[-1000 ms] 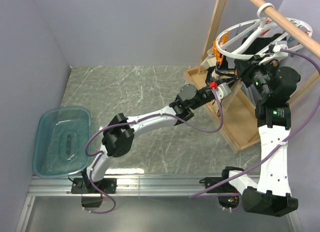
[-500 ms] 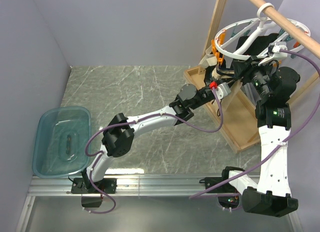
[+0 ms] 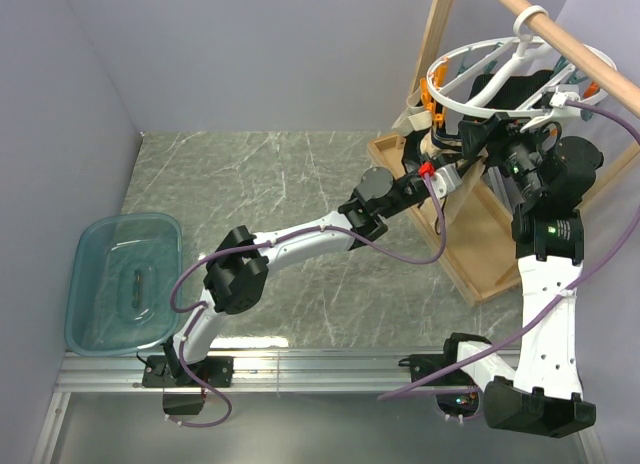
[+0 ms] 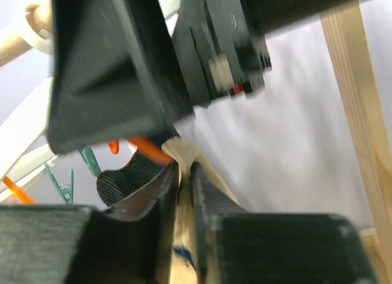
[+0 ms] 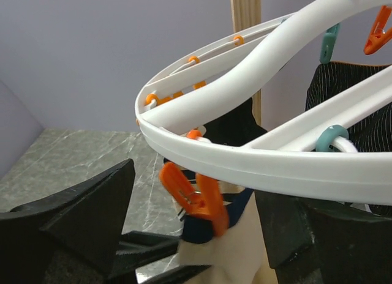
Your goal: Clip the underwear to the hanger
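The white ring hanger (image 3: 468, 106) hangs by its hook from the wooden rod. In the right wrist view an orange clip (image 5: 197, 198) under the hanger's rim (image 5: 245, 164) is clamped on the dark navy trim of the beige underwear (image 5: 236, 253). My right gripper (image 5: 202, 229) is open, its fingers (image 5: 79, 210) standing wide on either side of the clip without touching it. My left gripper (image 4: 184, 192) is below, shut on a fold of the underwear (image 4: 184, 152). In the top view both grippers meet at the underwear (image 3: 438, 142) under the ring's left side.
The wooden rack has a slanted post (image 3: 430, 54), a rod (image 3: 570, 44) and a base board (image 3: 470, 244). Black garments (image 5: 358, 106) hang on the ring's far side among teal clips (image 5: 331, 137). A clear blue tub (image 3: 120, 284) sits at the left.
My right gripper has opened wide and come off the orange clip, which now grips the underwear's trim. The hanger has swung slightly to the left. The left arm holds its place.
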Available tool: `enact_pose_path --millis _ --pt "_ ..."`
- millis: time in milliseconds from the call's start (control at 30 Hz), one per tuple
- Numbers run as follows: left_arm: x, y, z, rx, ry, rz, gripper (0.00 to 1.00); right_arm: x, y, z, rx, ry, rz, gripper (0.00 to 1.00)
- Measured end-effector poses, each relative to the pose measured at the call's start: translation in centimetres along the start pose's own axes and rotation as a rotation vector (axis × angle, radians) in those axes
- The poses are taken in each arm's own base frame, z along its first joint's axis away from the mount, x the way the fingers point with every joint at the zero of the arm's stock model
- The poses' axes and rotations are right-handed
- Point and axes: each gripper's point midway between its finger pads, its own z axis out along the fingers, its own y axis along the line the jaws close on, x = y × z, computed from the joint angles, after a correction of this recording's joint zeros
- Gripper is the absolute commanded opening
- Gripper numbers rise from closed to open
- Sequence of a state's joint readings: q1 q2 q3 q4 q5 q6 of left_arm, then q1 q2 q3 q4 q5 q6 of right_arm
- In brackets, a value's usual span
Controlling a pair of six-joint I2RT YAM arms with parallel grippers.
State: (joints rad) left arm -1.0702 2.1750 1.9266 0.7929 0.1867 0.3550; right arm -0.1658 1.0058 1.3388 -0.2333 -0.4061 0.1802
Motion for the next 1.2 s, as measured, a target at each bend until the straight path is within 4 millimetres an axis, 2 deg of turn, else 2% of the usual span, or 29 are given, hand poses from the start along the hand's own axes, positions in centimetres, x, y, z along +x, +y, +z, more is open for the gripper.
enact_pose_path --millis 67,167,300,400,433,600,733,867,967,1033,1100,1200 --pt "0.6 -0.3 -0.3 0.007 0.015 -0.003 0.36 -0.3 0.1 -0.2 0.000 -0.007 0.002 0.86" --pt "2.4 -1.3 -1.1 0.030 0.063 -0.019 0.46 -0.6 0.3 -0.5 0.000 -0.018 0.002 0.87" --pt "5.0 -2.9 -3.4 0.074 0.163 -0.046 0.58 -1.1 0.6 -1.2 0.001 -0.031 -0.002 0.88" --pt "5.7 -3.6 -4.7 0.097 0.222 -0.073 0.72 -1.3 1.0 -2.0 0.000 -0.035 -0.004 0.89" --pt "5.7 -3.7 -5.1 0.102 0.238 -0.088 0.74 -1.3 1.1 -2.2 0.000 -0.036 -0.004 0.89" --pt "4.3 -3.6 -7.4 0.109 0.327 -0.165 0.99 -1.8 2.1 -4.1 -0.010 -0.047 -0.025 0.91" --pt "2.4 -3.0 -9.9 0.106 0.448 -0.288 0.99 -1.7 3.1 -6.1 -0.030 -0.045 -0.063 0.93" --pt "0.5 -1.0 -13.3 0.056 0.591 -0.432 0.99 -0.6 4.2 -8.0 -0.069 -0.021 -0.097 0.95" --pt "0.3 1.2 -16.4 -0.016 0.711 -0.515 0.99 0.4 5.0 -9.2 -0.108 0.001 -0.120 0.97" --pt "0.6 3.0 -19.0 -0.075 0.793 -0.582 0.99 1.8 5.4 -9.5 -0.139 0.034 -0.129 0.97" --pt "1.1 5.7 -21.8 -0.134 0.841 -0.642 0.99 3.5 5.4 -9.5 -0.161 0.081 -0.130 0.98" --pt "1.9 12.1 -28.6 -0.302 0.925 -0.711 0.99 6.7 5.0 -8.9 -0.188 0.179 -0.117 0.98"
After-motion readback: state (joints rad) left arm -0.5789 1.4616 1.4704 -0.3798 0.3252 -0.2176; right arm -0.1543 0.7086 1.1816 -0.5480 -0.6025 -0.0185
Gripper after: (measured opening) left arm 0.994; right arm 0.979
